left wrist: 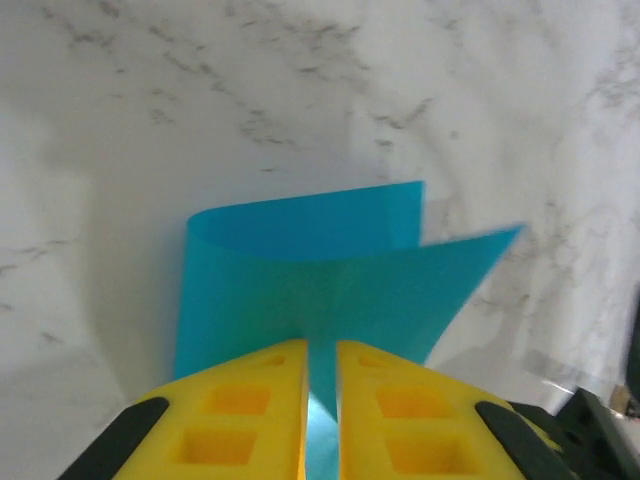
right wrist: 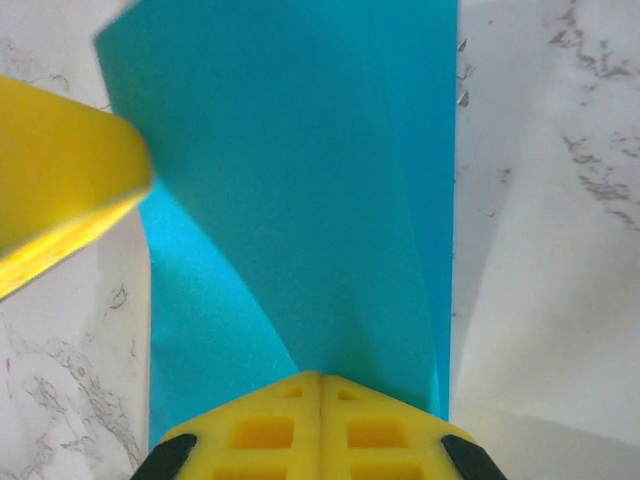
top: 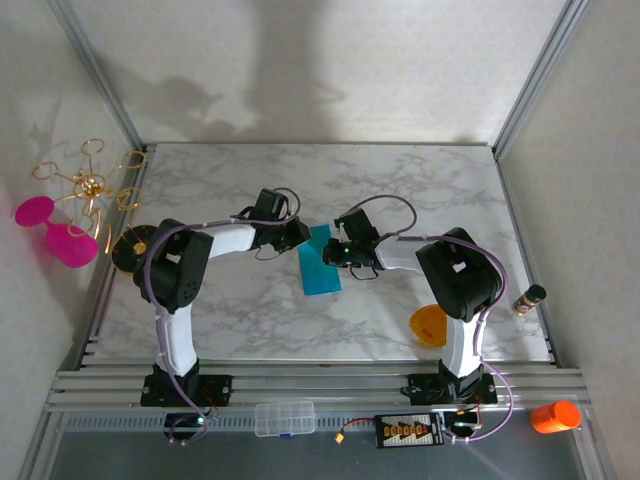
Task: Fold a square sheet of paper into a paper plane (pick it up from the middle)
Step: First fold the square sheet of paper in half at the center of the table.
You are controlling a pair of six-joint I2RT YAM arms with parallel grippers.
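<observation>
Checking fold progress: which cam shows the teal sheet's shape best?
Left wrist: the square sheet of paper shows bent double, both layers and free edges visible, not yet pinched in the left claw. Right wrist crops it close up. Top external shows a small strip.

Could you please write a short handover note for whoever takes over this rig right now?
Left gripper: part open at an edge of the square sheet of paper.
Right gripper: shut on the same sheet, from the other side.
Paper: in the middle of the table, between both arms, bent over on itself in a loose curl. The orange bowl sits apart, by the right arm's base.
Done: sheet gripped, a first fold begun; no sharp crease visible.
Left: press that crease, then make every further fold to a pointed plane.
</observation>
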